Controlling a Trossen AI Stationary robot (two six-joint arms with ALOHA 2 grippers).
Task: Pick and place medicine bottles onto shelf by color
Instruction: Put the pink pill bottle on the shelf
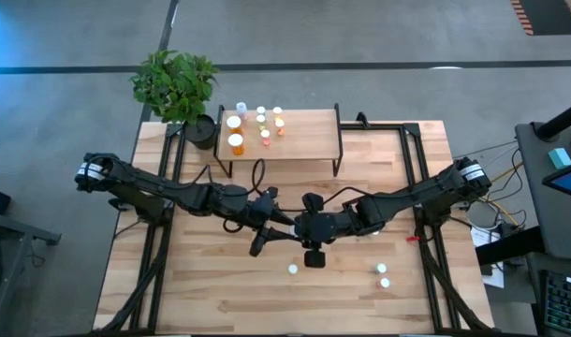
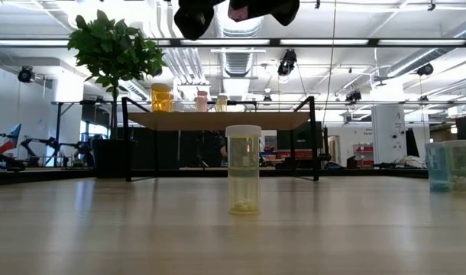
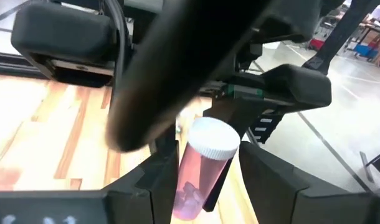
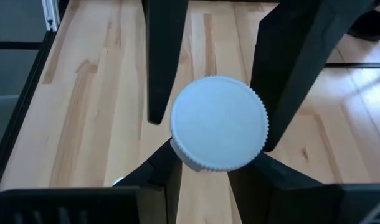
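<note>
A pink medicine bottle [image 3: 199, 180] with a white cap [image 4: 218, 123] hangs in the air over the middle of the table, between my two grippers. They meet there tip to tip, my left gripper [image 1: 267, 230] coming from the left and my right gripper [image 1: 301, 226] from the right. Only the right one is shut on the bottle. The shelf [image 1: 309, 140] stands at the far edge on thin black legs and carries several bottles, two of them larger orange ones [image 1: 235, 142]. A yellow-green bottle [image 2: 243, 169] stands upright on the table near the front. My left gripper has the pink bottle's body [image 3: 189, 198] near its base between its two part-open fingers [image 3: 154, 180]. It comes nearly level from the table's left. The bottle lies along the fingers, tilted, cap end away from the wrist, lifted clear of the table. My right gripper has the same bottle between its two fingers [image 4: 166, 168], just behind the cap [image 4: 196, 158], which faces its wrist. The cap hides the place of contact. The fingers slant down from the table's right, along the bottle.
A teal bottle and a yellow-green one stand at the table's near right, seen from above as white caps [image 1: 383, 275]. A potted plant [image 1: 176, 82] stands at the far left corner beside the shelf. Bare wood lies between the shelf and the grippers.
</note>
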